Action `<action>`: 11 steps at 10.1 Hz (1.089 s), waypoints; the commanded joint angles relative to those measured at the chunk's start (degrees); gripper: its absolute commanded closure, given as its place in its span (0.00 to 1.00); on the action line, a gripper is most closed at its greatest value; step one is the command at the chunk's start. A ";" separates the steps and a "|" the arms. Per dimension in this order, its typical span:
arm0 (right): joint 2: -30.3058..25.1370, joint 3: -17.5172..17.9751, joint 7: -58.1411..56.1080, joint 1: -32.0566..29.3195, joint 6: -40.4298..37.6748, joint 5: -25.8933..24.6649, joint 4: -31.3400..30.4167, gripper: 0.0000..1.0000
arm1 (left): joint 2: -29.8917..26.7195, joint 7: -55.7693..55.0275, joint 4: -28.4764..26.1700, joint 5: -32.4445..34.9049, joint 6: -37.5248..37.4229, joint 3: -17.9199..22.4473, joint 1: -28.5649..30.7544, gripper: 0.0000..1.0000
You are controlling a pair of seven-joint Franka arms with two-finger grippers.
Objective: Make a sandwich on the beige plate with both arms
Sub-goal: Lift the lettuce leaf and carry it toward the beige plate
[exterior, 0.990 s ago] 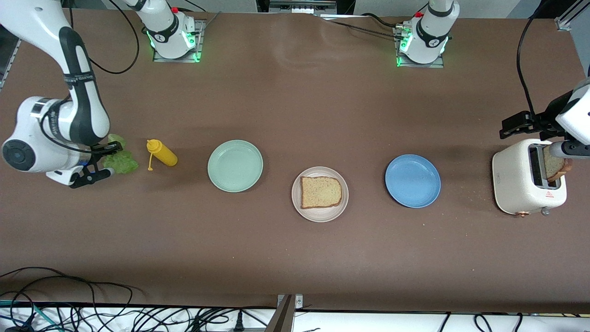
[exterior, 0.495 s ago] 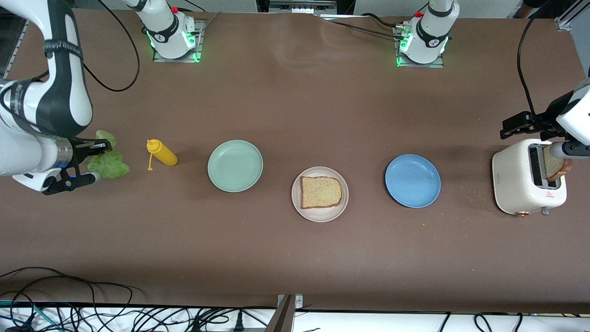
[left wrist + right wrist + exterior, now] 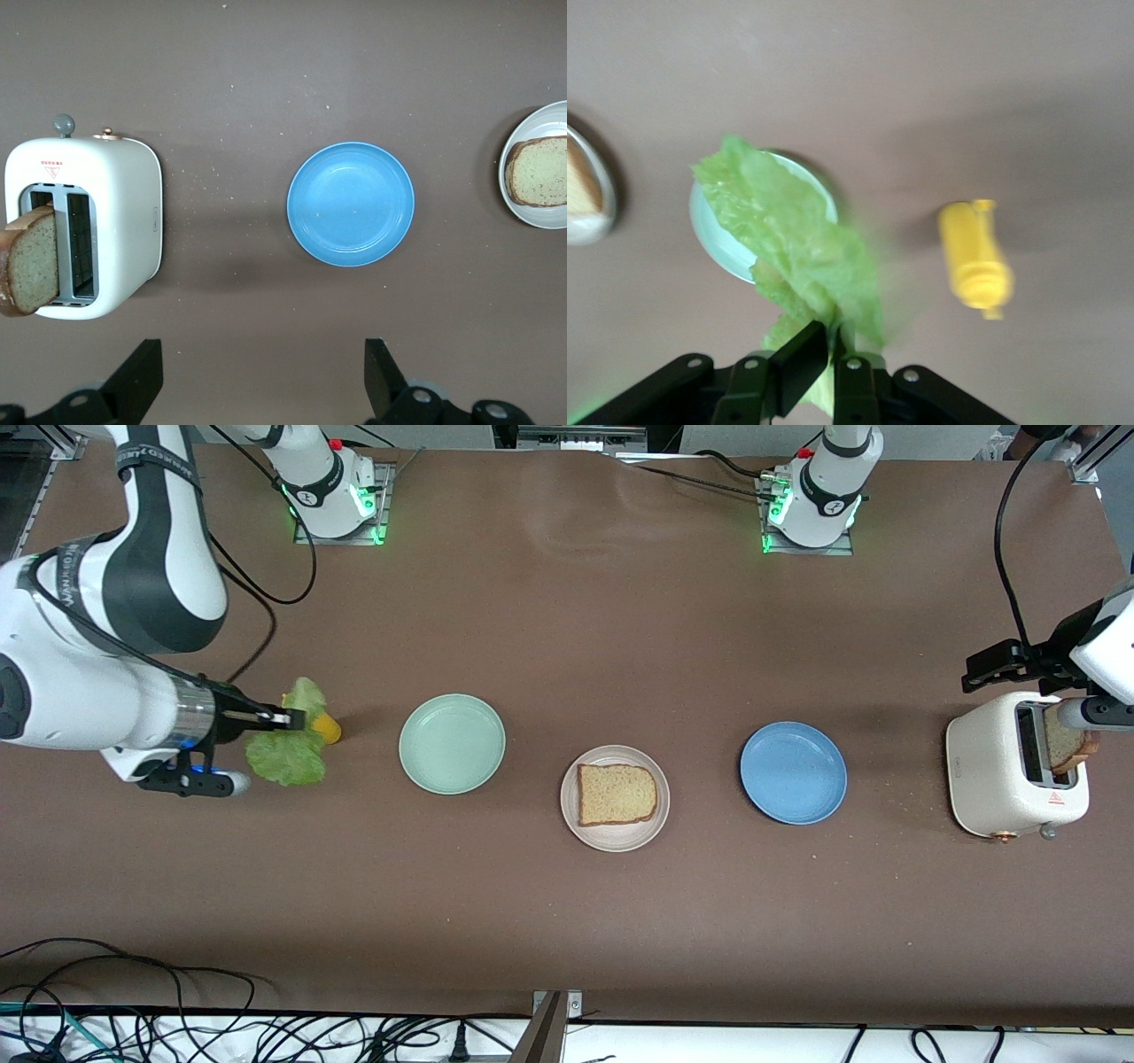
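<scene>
My right gripper (image 3: 266,720) is shut on the ruffled green lettuce leaf (image 3: 288,755) and holds it in the air over the yellow bottle; in the right wrist view the leaf (image 3: 799,243) hangs from the shut gripper (image 3: 835,341). One bread slice (image 3: 617,794) lies on the beige plate (image 3: 613,842) at the table's middle. A second slice (image 3: 1067,746) stands in the white toaster (image 3: 1010,779) at the left arm's end. My left gripper (image 3: 982,673) waits open and empty above the toaster; it also shows in the left wrist view (image 3: 261,354).
A yellow squeeze bottle (image 3: 328,730) lies partly hidden under the lettuce. A mint-green plate (image 3: 452,744) sits between it and the beige plate. A blue plate (image 3: 793,772) sits between the beige plate and the toaster. Cables hang below the table's front edge.
My right arm has lifted the lettuce off the table and carried it toward the mint-green plate, now over the yellow bottle. The left arm has not moved.
</scene>
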 commanded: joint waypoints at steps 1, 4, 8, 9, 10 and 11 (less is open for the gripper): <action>3.19 -0.43 13.26 4.30 7.61 7.24 2.21 0.98 | -0.03 0.03 0.27 0.80 -0.11 -0.27 0.22 0.00; 7.58 -0.43 24.88 11.23 27.71 15.17 2.21 0.98 | -0.03 0.03 0.27 0.89 -0.11 -0.27 0.39 0.00; 17.14 -0.35 43.33 21.60 59.53 17.47 3.26 0.98 | 0.05 0.03 -0.25 0.89 0.68 -0.27 0.39 0.00; 19.78 -0.26 45.46 23.98 63.43 17.47 3.61 0.98 | 0.05 0.03 -0.25 0.80 0.68 -0.27 0.39 0.00; 22.16 0.35 46.44 26.18 65.21 17.47 3.96 0.98 | 0.05 0.03 -0.25 0.89 0.68 -0.27 0.39 0.00; 24.88 2.62 46.80 26.81 68.53 17.47 5.19 0.98 | 0.05 0.03 -0.25 0.89 0.68 -0.27 0.39 0.00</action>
